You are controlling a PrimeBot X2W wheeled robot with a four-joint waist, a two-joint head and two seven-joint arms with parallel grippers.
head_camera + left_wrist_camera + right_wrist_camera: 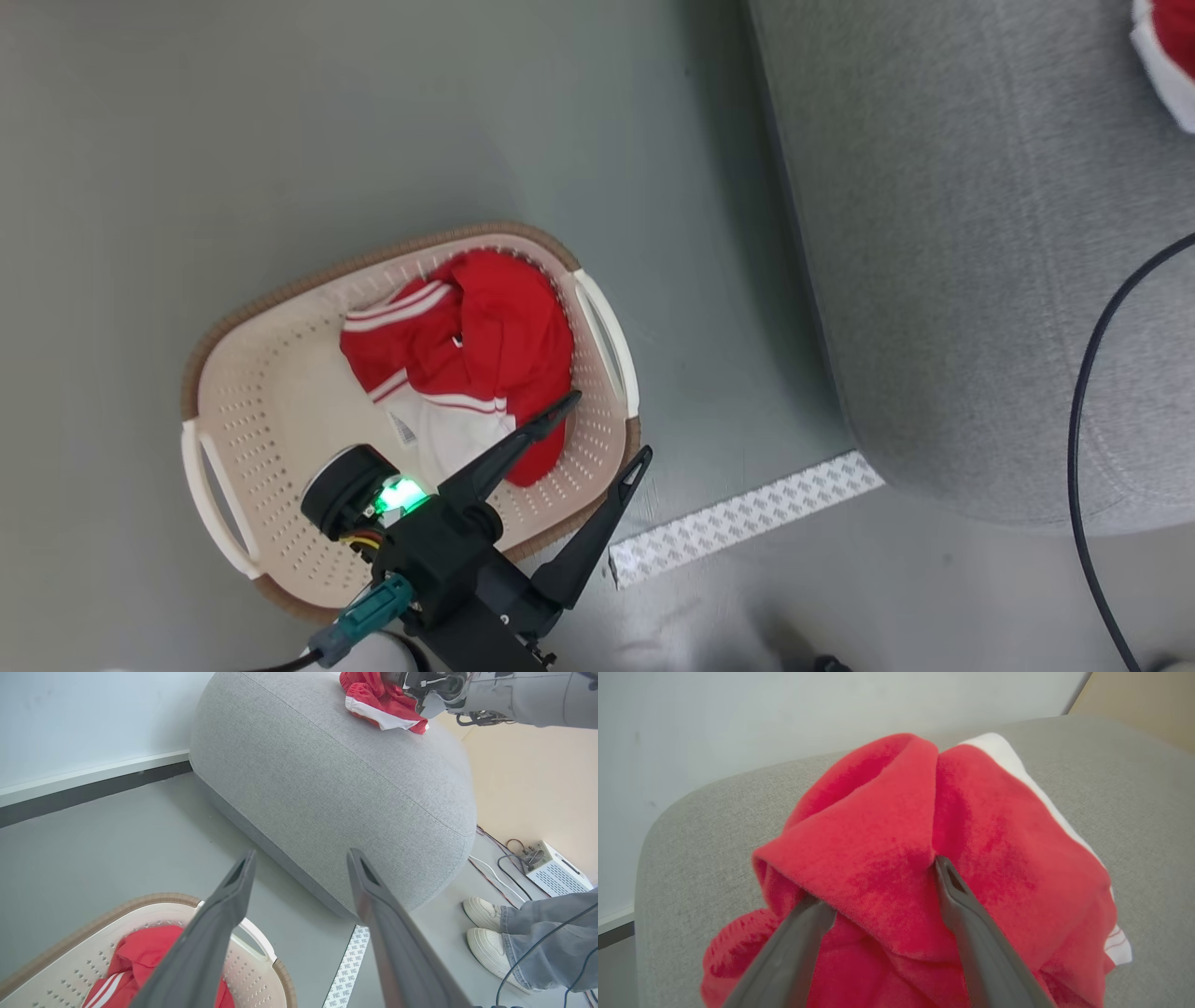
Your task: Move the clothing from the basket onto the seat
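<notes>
One red garment [878, 849] lies on the grey seat [327, 788], its folds loose between the wide-spread right jaws, apparently to release it, while the left jaws hang open and empty over the basket [252, 420], where more clothing [495, 336] waits.

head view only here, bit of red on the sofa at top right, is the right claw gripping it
Observer: No. The right claw is open, its fingers spread, with a fold of the red garment bunched between them.
Operator: is it fully on or hanging off
Observer: The left wrist view shows it lying on the top of the sofa, with nothing trailing down the side.
Operator: anyone close by
Observer: Yes, a person's white shoes stand beside the sofa's rounded end.
</notes>
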